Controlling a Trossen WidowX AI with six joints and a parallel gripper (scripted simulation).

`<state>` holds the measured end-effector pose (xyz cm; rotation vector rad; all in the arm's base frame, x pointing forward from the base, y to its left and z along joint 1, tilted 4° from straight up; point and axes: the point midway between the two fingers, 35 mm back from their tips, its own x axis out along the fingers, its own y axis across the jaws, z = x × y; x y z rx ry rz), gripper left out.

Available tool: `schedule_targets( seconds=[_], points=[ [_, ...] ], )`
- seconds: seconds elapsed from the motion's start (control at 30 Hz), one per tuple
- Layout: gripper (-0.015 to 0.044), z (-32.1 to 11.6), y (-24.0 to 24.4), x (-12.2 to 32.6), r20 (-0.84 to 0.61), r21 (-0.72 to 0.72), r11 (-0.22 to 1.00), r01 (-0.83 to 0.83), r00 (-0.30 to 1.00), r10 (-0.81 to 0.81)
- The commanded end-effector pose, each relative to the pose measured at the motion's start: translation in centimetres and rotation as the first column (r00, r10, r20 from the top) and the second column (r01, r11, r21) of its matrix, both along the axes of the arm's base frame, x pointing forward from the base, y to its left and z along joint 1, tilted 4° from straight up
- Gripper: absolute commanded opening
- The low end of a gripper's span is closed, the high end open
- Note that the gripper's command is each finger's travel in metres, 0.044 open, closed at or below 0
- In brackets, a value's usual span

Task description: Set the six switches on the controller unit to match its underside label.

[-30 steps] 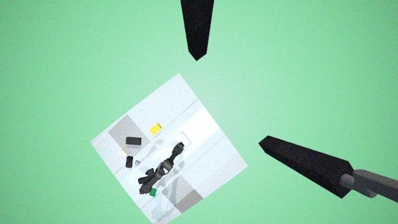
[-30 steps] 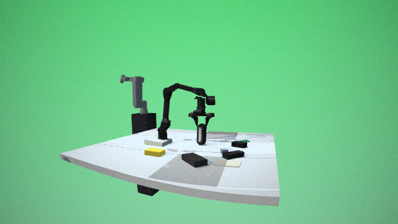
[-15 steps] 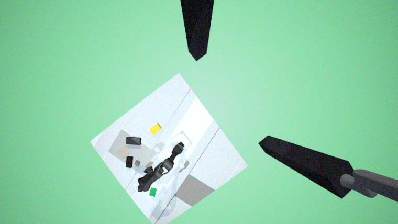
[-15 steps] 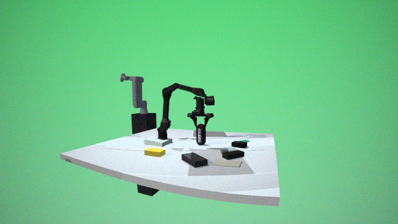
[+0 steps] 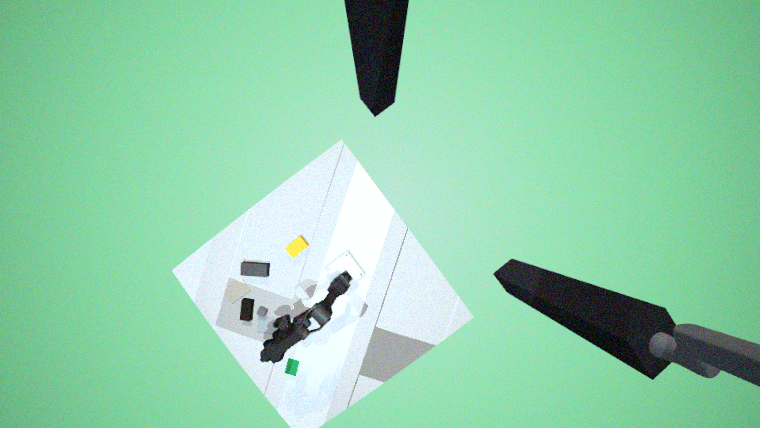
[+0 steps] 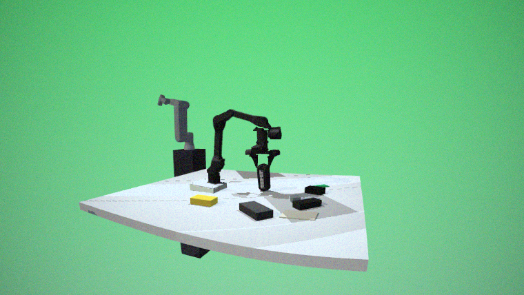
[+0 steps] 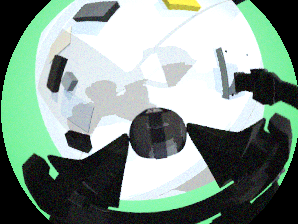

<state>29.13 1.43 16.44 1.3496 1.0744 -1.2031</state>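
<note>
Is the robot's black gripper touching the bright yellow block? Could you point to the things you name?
Apart. The exterior view shows the black gripper [image 5: 272, 353] [image 6: 263, 169] [image 7: 157, 132] well away from the bright yellow block [image 5: 296, 246] [image 6: 203, 200] [image 7: 181, 4].
</note>
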Motion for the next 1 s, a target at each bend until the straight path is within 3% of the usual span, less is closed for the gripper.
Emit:
schedule_targets(
  seconds=[0.0, 0.97],
  points=[
    [0.0338, -0.3, -0.4, -0.2, -0.008, -0.001, 1.000, -0.003, 1.000, 0.003],
    [0.0338, -0.7, -2.7, -0.4, -0.008, -0.003, 1.000, -0.003, 1.000, 0.003]
  ],
)
